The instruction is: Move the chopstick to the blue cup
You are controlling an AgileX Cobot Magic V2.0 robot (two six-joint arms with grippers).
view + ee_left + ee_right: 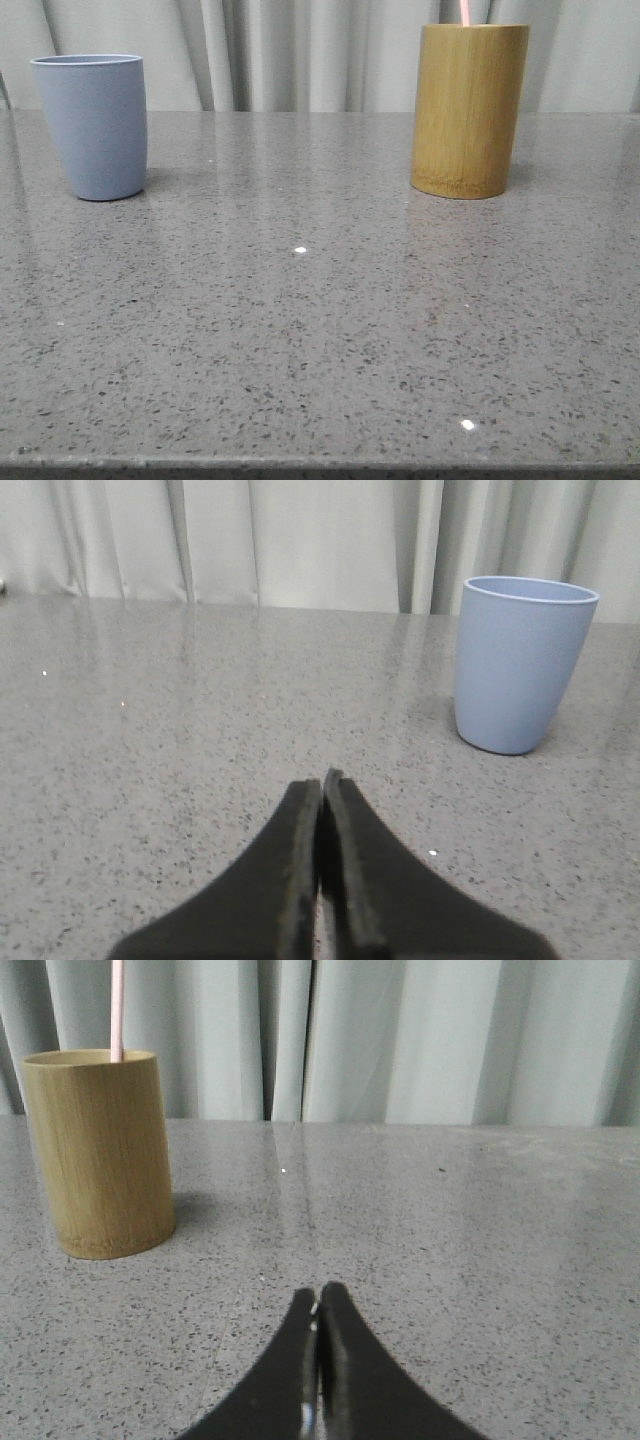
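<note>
The blue cup (pixel 92 125) stands upright at the far left of the grey speckled table; it also shows in the left wrist view (pixel 521 663). A pale pink chopstick (pixel 466 11) sticks up out of the yellow-brown bamboo cylinder (pixel 468 108) at the far right; both show in the right wrist view, chopstick (pixel 117 1010) and cylinder (pixel 98 1150). My left gripper (pixel 323 780) is shut and empty, low over the table, well short of the blue cup. My right gripper (pixel 319 1292) is shut and empty, apart from the cylinder. Neither gripper shows in the front view.
The grey speckled table (pixel 320 320) runs to a front edge near the bottom of the front view. Pale curtains (pixel 300 50) hang behind the table's far edge. Only the two containers stand on the table.
</note>
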